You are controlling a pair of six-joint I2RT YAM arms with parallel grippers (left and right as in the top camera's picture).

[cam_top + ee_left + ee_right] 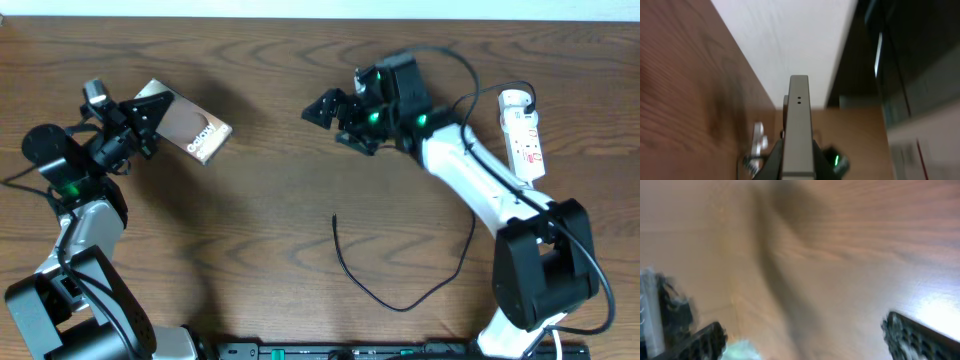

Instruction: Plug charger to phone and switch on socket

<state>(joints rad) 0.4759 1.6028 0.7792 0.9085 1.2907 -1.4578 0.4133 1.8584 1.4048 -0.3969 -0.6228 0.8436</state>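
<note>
Table (260, 200): brown wood.
Left gripper (148, 118): we see it clamping the phone (195, 130).
Right gripper (338, 120): jaws wide apart, right of phone.

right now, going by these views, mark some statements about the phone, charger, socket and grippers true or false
1. The left gripper is shut on the phone. True.
2. The right gripper holds the charger's plug tip. False: its jaws stand wide open with nothing between them, and the charger lies on the table.
3. The charger is plugged into the phone. False: its free tip lies on the bare wood, well apart from the phone.
4. The socket lies on the right arm's side of the table. True.
5. The phone lies flat next to the socket. False: it is at the opposite side, in the left gripper.
</note>
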